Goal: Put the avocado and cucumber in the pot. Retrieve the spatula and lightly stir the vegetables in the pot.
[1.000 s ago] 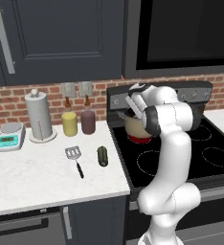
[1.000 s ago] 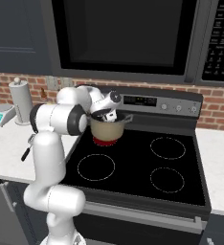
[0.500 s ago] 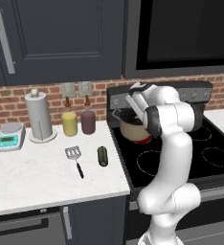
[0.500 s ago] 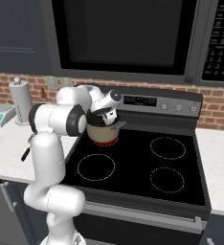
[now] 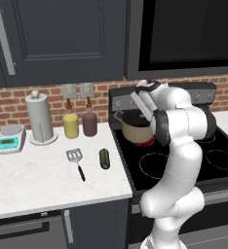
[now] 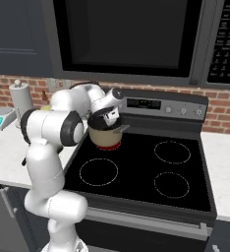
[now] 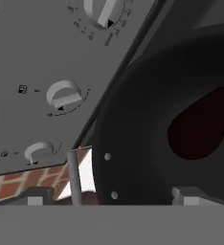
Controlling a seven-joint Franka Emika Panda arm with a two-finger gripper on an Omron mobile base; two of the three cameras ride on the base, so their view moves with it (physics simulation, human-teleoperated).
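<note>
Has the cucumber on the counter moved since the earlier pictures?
No. The cucumber lies at the same spot beside the spatula, left of the stove.

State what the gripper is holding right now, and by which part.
Nothing is held. The two-finger gripper hangs open over the tan round pot; a nearly black egg-shaped avocado lies loose inside, between no fingers.
</note>
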